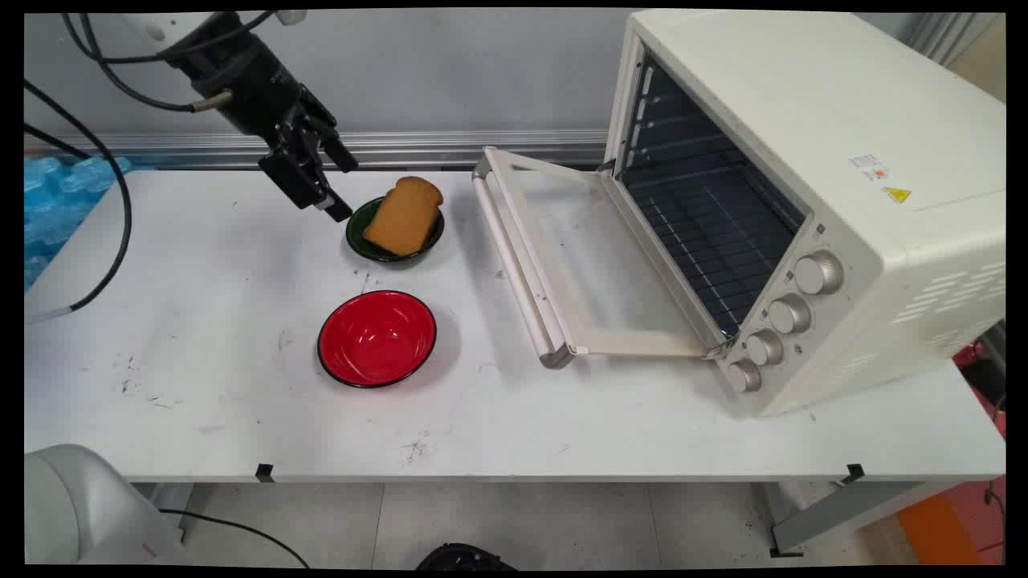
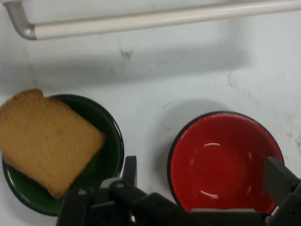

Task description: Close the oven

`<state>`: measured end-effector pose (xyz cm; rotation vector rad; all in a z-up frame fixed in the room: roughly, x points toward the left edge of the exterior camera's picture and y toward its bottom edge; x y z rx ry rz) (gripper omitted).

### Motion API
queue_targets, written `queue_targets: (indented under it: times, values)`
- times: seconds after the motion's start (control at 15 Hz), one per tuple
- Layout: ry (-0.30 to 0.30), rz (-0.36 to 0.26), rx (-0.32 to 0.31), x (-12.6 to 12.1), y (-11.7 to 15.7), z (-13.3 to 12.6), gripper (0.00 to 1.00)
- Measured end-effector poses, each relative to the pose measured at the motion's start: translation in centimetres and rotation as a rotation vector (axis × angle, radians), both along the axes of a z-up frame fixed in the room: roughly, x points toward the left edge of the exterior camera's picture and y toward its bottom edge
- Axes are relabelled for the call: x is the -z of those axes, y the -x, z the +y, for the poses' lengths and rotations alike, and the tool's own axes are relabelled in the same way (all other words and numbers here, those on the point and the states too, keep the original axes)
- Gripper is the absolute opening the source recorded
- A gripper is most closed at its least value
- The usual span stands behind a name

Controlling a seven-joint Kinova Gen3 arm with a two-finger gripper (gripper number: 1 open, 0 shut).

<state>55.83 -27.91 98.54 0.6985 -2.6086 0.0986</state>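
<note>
Gripper (image 1: 336, 183) hangs above the table (image 1: 201, 353), holding nothing, fingers spread wide. Just right of its tips: green bowl (image 1: 359, 238) with toast slice (image 1: 404, 215) leaning across it; contact with the rim unclear, probably apart. Nearer the camera, red bowl (image 1: 377, 338). Further right, toaster oven (image 1: 803, 201), door (image 1: 562, 265) dropped open.

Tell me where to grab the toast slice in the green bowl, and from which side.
Probably the toast by its raised top crust, pinched across the thin faces from above. It lies tilted across the green bowl, crust jutting past the far rim, so that end sits clear. The open gripper hangs just left of it.
</note>
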Motion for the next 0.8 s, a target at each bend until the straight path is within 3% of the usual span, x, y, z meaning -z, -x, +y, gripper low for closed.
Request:
queue_targets:
  times: [0.4, 0.47, 0.8]
  values:
    - [0.015, 0.035, -0.011, 1.8, 0.4, -0.1, 1.00]
    - [0.015, 0.041, -0.013, 2.1, 0.4, -0.1, 0.00]
    - [0.013, 0.080, -0.025, 5.5, 0.7, 0.2, 0.00]
